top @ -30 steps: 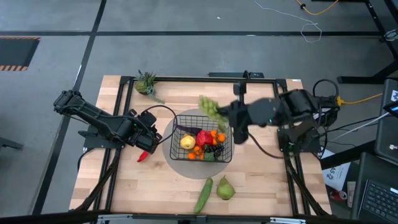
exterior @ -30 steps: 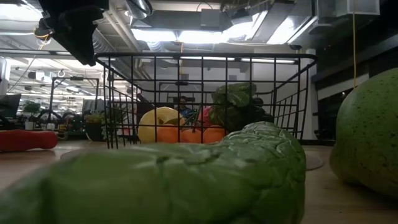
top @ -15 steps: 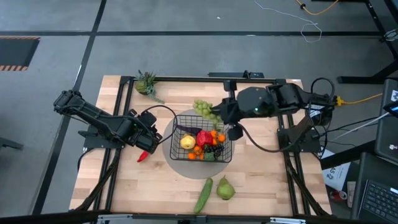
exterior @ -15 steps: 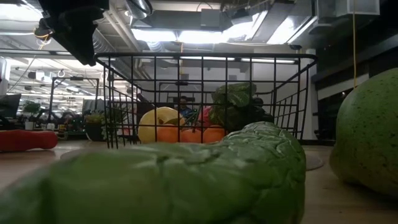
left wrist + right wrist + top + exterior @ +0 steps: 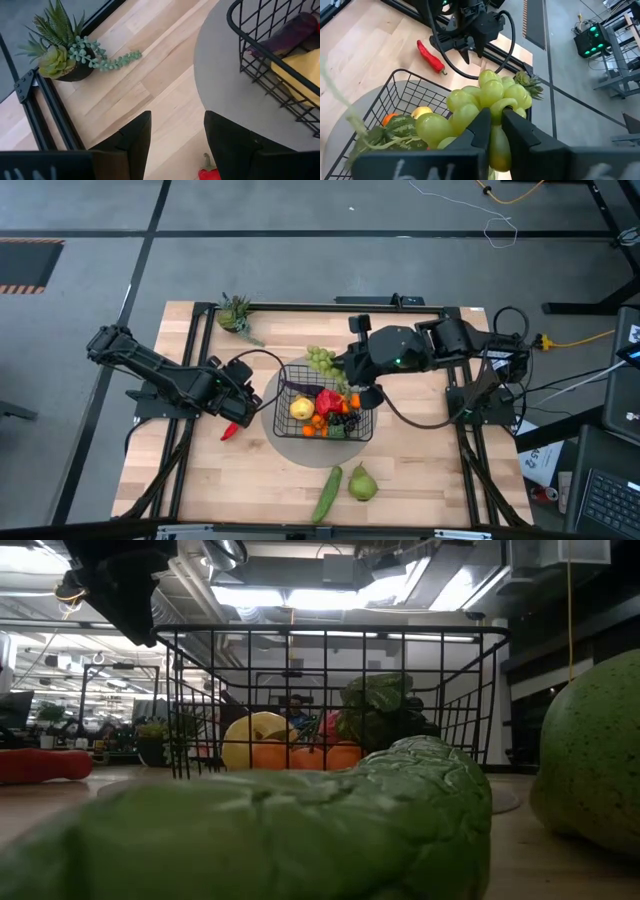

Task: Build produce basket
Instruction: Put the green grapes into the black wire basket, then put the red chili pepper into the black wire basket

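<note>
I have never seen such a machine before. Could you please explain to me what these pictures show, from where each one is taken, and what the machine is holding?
This is a robot with two dark arms at a wooden table. One picture looks down from above, one looks level across the tabletop, and one comes from a camera on each wrist.

In the middle stands a black wire basket already holding a yellow fruit, oranges, something red and dark grapes. A cucumber and a pear lie at the near edge; they fill the low view. A red pepper lies left of the basket, and a small potted plant sits at the far edge.

The right gripper has its jaws shut on a bunch of green grapes, at the basket's far rim. The left gripper waits beside the pepper, jaws open, holding nothing.
</note>
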Robot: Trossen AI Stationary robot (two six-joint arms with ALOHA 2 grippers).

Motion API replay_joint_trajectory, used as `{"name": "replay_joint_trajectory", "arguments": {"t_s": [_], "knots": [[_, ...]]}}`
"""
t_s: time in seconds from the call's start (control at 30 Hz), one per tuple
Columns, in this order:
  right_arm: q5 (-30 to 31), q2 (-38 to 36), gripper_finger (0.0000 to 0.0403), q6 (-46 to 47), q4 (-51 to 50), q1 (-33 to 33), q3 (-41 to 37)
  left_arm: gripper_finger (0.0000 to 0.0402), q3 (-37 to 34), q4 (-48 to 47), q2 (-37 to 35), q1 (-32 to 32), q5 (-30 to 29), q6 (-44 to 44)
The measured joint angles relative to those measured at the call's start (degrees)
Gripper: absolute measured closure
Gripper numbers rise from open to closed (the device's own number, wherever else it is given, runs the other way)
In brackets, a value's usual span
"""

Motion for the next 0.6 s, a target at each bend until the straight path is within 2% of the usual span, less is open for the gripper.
{"name": "replay_joint_trajectory", "arguments": {"t_s": [0.37, 0.6], "knots": [[0.0, 0.1, 0.0254, -0.2, 1.0, 0.0, 0.0, 0.0223, 0.0, 0.1, 0.0, 0.0, 0.0, 0.0], [0.0, 0.1, 0.0235, -0.2, 0.9, 0.0, 0.0, 0.0223, 0.0, 0.1, 0.0, 0.0, 0.0, 0.0]]}}
